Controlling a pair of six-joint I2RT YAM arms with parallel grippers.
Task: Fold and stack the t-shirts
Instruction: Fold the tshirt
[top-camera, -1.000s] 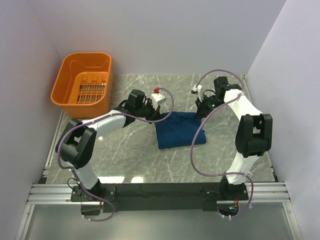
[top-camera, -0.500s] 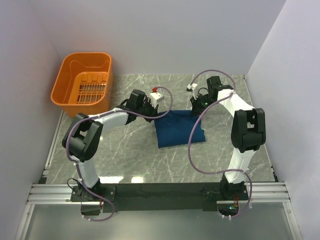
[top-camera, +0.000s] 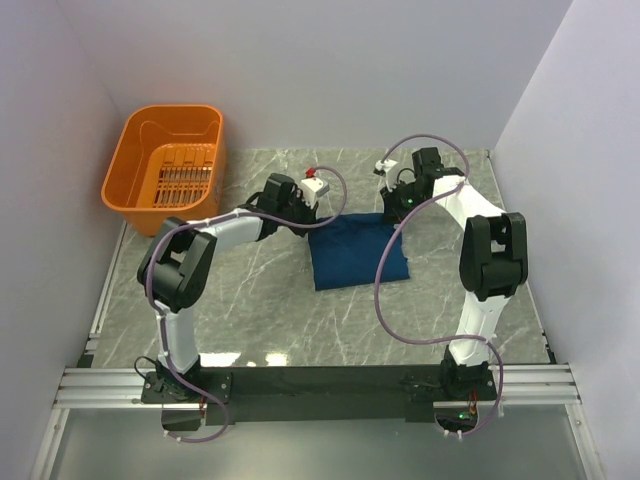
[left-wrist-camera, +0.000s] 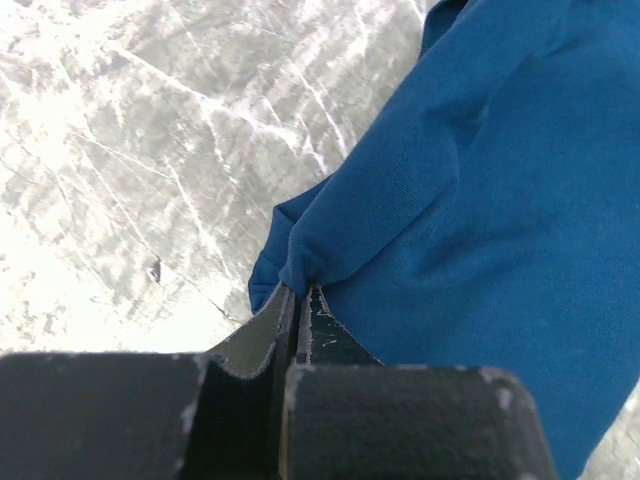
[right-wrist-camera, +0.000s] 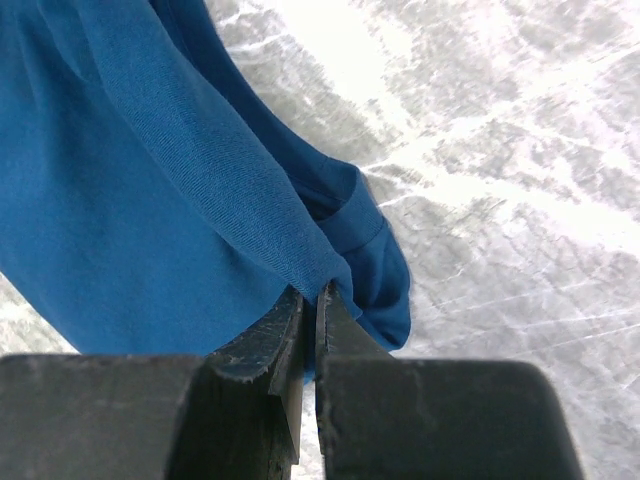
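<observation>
A dark blue t-shirt (top-camera: 357, 250) lies folded into a rectangle at mid-table. My left gripper (top-camera: 305, 222) is at its far left corner, shut on a pinch of the cloth (left-wrist-camera: 330, 250). My right gripper (top-camera: 395, 212) is at the far right corner, shut on the folded edge (right-wrist-camera: 250, 200), with a sleeve hem (right-wrist-camera: 365, 235) beside the fingertips. No chest print shows. In both wrist views the jaws stand pressed together with blue fabric caught at the tips.
An orange plastic basket (top-camera: 165, 165) stands at the back left by the wall. Grey marble tabletop (top-camera: 260, 310) surrounds the shirt. Purple cables loop from both arms over the table; the right one crosses the shirt's right edge (top-camera: 385, 270).
Both grippers have moved toward the back of the table, carrying the shirt's far corners with them. The folded shirt has shifted and stretched a little farther back.
</observation>
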